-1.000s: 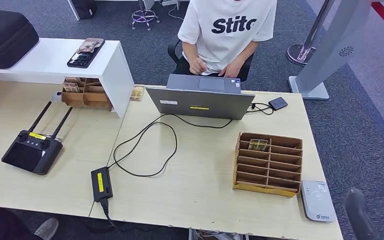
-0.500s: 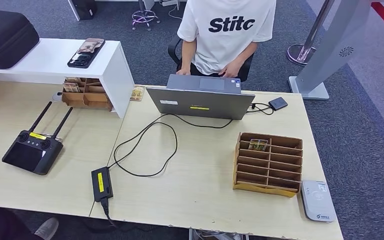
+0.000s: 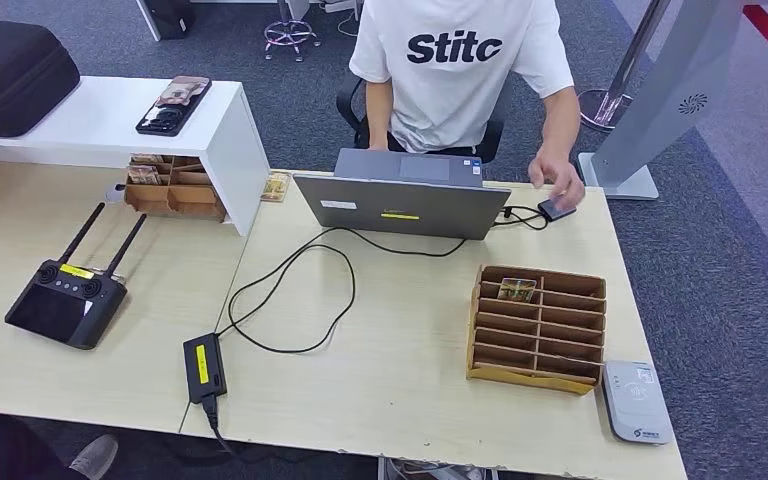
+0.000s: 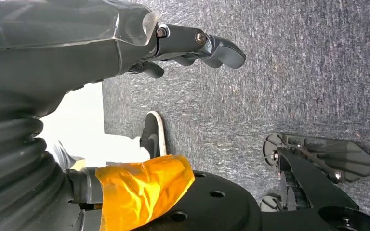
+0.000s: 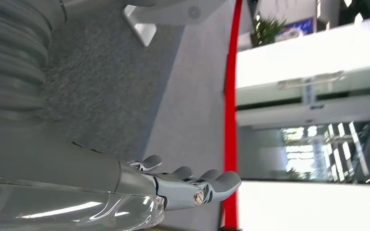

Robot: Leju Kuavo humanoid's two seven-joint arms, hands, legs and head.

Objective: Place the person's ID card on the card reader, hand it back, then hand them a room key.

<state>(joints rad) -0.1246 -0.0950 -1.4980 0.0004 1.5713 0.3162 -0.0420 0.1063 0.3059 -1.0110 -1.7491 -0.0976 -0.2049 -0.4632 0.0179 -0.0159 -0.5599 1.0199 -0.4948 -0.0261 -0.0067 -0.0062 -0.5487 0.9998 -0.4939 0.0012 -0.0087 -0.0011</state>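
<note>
Both robot hands empty, fingers apart, laptop before person

Even, bright overhead light falls on the pale wooden table in the head view, sharp throughout, with soft short shadows under the grey open laptop and beside the brown cardboard slotted organiser near it. In the left wrist view the grey carpet is crisp, while a white patch beside the orange tape is blown out. The right wrist view shows overexposed white bands and blurred reflections beyond the red floor stripe.
</note>
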